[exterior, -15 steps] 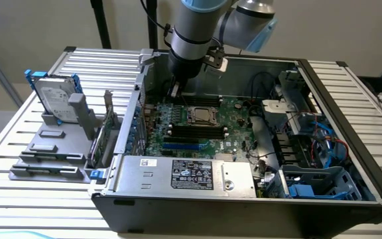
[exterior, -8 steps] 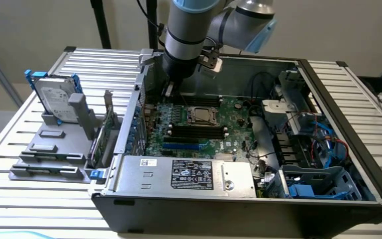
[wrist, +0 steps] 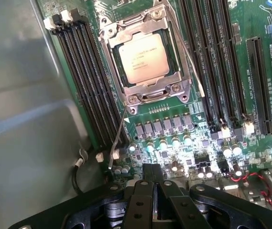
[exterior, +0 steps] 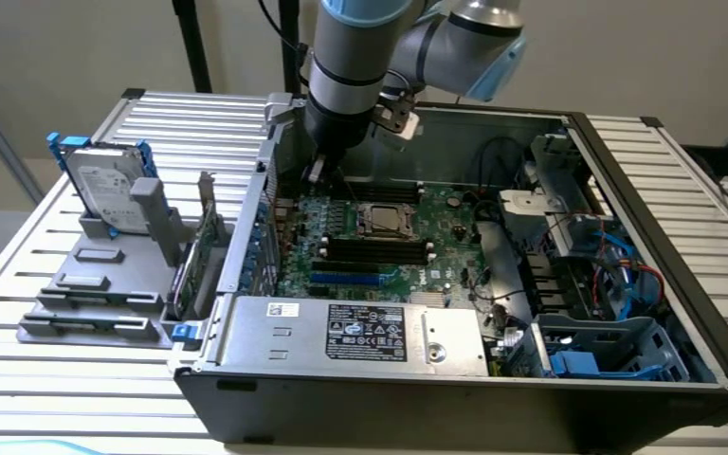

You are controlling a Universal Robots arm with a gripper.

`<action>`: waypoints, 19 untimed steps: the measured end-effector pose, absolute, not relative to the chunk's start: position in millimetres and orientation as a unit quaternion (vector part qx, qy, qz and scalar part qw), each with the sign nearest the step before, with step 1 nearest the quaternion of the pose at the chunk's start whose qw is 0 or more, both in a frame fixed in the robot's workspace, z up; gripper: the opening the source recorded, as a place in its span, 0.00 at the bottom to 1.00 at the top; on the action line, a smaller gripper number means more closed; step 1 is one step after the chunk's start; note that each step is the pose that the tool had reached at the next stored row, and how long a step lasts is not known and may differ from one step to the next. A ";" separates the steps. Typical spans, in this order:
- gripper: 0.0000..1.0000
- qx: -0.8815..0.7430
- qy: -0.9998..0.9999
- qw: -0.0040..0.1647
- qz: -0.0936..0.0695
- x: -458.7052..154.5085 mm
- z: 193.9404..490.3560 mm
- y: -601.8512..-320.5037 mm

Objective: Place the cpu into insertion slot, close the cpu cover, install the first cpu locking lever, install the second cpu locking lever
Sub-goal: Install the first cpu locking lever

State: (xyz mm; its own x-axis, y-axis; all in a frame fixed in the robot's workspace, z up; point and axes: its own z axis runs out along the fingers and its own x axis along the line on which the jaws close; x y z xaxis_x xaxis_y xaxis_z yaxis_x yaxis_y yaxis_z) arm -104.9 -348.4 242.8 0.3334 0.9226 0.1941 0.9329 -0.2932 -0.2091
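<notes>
wrist view: gripper (wrist: pixel 153 171) fully closed and empty, over the green board (wrist: pixel 257 152) near the cpu cover (wrist: pixel 148 91)

Arm (exterior: pixel 352 57) reaches from above into open PC case (exterior: pixel 465 417). Gripper (exterior: pixel 318 171) hangs low at far edge of green board (exterior: pixel 446 237), by case wall on ext. view's left. Cpu cover (exterior: pixel 364 220) lies flat mid-board, pale cpu (exterior: pixel 385 220) visible thru its window; gripper near it but apart. Black memory slots (exterior: pixel 377 251) just in front of cover, blue slot (exterior: pixel 352 279) nearer still. Silver PSU (exterior: pixel 364 332) w/ label at case front. Blue drive cage (exterior: pixel 605 351) at front corner, ext. view's right. Outside case, ext. view's left: hard drive (exterior: pixel 101 185) upright in grey holder (exterior: pixel 99 284) on slatted table (exterior: pixel 35 379).
</notes>
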 end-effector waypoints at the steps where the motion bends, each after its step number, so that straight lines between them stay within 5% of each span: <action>1: 0.11 -0.806 -0.574 0.144 -0.018 -105.1 242.8 -348.4; 19: 0.11 -0.829 -0.524 0.189 -0.053 -106.3 242.1 -348.4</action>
